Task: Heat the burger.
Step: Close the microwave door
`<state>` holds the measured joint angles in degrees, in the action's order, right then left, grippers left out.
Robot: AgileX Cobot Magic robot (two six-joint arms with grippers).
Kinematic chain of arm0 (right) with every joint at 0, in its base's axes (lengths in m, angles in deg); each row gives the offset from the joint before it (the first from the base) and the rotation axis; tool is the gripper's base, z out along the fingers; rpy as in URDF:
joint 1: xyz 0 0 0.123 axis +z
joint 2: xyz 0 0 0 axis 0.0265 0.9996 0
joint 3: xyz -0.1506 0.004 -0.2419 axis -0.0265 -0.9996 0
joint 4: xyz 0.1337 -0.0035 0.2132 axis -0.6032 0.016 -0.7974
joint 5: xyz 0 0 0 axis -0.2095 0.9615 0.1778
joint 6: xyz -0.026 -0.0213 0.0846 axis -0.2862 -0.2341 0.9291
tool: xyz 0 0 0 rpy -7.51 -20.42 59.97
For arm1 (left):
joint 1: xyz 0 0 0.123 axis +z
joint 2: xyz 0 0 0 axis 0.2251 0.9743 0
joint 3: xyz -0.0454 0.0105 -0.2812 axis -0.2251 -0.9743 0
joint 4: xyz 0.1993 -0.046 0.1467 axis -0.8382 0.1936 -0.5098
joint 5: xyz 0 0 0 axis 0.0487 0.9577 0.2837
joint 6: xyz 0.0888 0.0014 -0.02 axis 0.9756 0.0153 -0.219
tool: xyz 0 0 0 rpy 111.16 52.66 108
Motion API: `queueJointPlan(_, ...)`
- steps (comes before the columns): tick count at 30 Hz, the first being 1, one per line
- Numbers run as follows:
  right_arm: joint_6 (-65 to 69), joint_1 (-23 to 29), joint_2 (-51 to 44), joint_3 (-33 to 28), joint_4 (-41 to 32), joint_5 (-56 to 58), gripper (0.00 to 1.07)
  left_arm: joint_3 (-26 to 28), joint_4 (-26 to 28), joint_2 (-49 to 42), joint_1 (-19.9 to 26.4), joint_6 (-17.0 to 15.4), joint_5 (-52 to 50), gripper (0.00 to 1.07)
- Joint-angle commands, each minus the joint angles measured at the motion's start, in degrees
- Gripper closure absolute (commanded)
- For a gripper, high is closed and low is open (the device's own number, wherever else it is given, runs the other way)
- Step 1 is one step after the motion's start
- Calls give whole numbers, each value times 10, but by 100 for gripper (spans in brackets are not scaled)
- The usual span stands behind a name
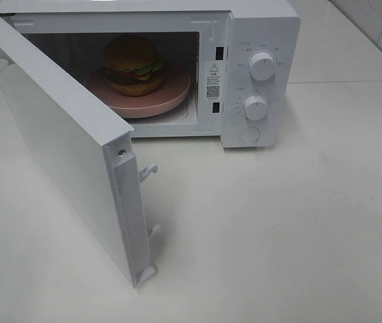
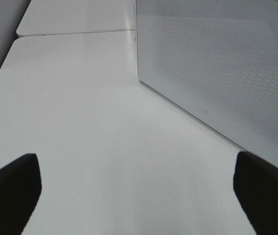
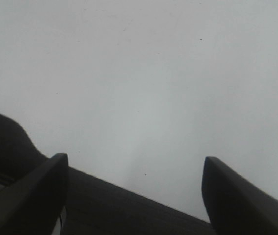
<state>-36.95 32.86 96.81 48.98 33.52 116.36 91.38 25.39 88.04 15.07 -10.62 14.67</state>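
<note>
The burger (image 1: 133, 64), with a golden-brown bun and green lettuce at its edge, sits on a pink plate (image 1: 170, 97) inside the white microwave (image 1: 258, 27). The microwave door (image 1: 62, 148) stands swung wide open toward the front left. Neither arm shows in the exterior high view. In the left wrist view my left gripper (image 2: 136, 196) is open over the bare white table, with the outer face of the door (image 2: 217, 68) ahead of it. In the right wrist view my right gripper (image 3: 134, 196) is open above bare table, nothing between its dark fingers (image 3: 40, 196).
Two round knobs (image 1: 263, 66) and a button (image 1: 249, 134) sit on the microwave's right panel. The white table (image 1: 278, 235) spreads in front and to the right. Latch hooks (image 1: 149, 171) stick out from the door's free edge.
</note>
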Motion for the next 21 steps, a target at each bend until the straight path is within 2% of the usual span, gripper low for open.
queueJointPlan(1,10,-61,-65,-11,-17,-21,34,-2,3,-10,1,1,-5,7)
queueJointPlan(2,10,-84,-99,-11,-26,-27,34,-2,3,-10,1,1,-5,7)
queueJointPlan(5,10,-96,-116,-12,-29,-29,34,-2,3,-10,1,1,-5,7)
queueJointPlan(12,-7,-178,-221,-18,-46,-30,34,-2,3,-10,1,1,-5,7)
queueJointPlan(21,-11,-230,-299,-18,-71,-32,37,-2,3,-10,1,1,-5,7)
